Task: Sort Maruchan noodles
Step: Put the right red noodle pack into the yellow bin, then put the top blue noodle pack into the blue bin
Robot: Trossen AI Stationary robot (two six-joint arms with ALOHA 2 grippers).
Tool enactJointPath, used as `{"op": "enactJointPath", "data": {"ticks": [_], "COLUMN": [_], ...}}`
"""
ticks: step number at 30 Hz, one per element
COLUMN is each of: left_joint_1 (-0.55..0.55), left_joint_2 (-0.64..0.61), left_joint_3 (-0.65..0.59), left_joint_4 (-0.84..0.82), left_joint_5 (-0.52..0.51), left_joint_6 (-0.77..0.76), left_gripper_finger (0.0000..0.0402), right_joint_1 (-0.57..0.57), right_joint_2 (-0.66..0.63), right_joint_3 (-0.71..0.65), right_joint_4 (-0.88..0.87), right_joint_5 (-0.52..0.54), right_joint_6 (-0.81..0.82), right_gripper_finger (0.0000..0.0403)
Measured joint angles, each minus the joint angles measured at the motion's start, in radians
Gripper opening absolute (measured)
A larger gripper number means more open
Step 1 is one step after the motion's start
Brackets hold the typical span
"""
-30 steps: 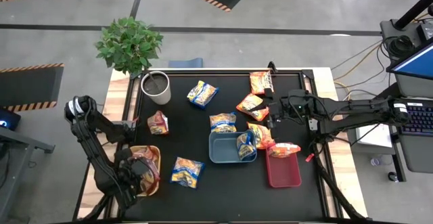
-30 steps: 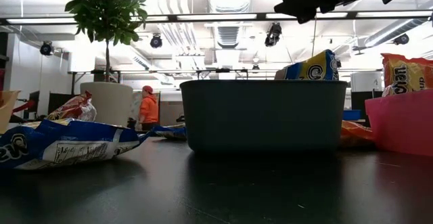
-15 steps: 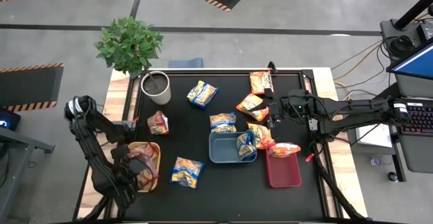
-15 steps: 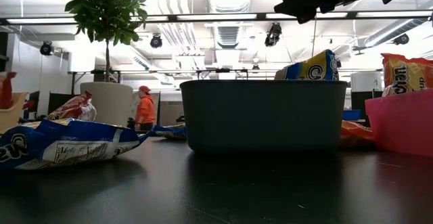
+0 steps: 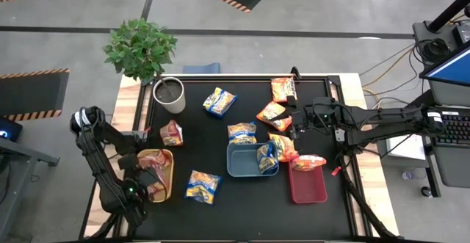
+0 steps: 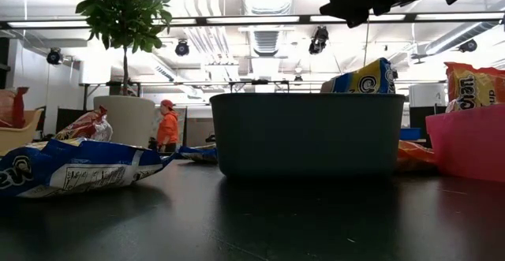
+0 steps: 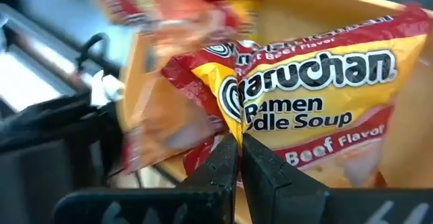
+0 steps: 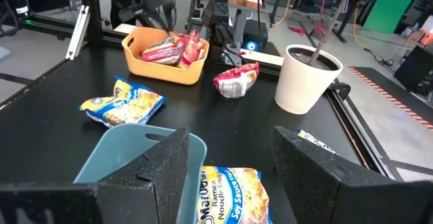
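Holding red noodle packets [image 8: 173, 49], yellow tray [image 8: 164, 68]; perhaps three.

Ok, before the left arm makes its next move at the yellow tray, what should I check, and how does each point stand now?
1. Left hand is at the yellow tray: ok.
2. Its fingers are closed together: ok. Whether they pinch the beef packet: cannot tell.
3. Beef packet sits inside the yellow tray: ok.
4. Right hand is open and far from the left arm, by the blue tray: ok.
5. All packets sorted: not ok. A blue-and-yellow packet lies loose on the table beside the yellow tray.
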Motion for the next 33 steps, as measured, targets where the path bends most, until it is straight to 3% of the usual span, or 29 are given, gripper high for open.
{"op": "enactJointPath", "data": {"ticks": [7, 21, 31, 33], "left_joint_1": [0.000, -0.003, -0.003, -0.003], "left_joint_2": [0.094, 0.194, 0.264, 0.266], "left_joint_3": [0.049, 0.329, 0.411, 0.415], "left_joint_4": [0.050, 0.031, 0.030, 0.029], "left_joint_5": [0.000, 0.003, 0.002, -0.054], "left_joint_6": [0.060, 0.095, 0.108, 0.115], "left_gripper_finger": [0.0000, 0.0000, 0.0000, 0.0000], "right_joint_1": [0.000, 0.000, 0.000, 0.000], "right_joint_2": [0.000, 0.000, 0.000, 0.000], "right_joint_3": [0.000, 0.000, 0.000, 0.000], "right_joint_4": [0.000, 0.011, 0.007, 0.006], "right_joint_5": [0.000, 0.000, 0.000, 0.000], "right_joint_6": [0.006, 0.044, 0.069, 0.071], "right_gripper_finger": [0.0201, 0.0201, 0.0201, 0.0201]}}
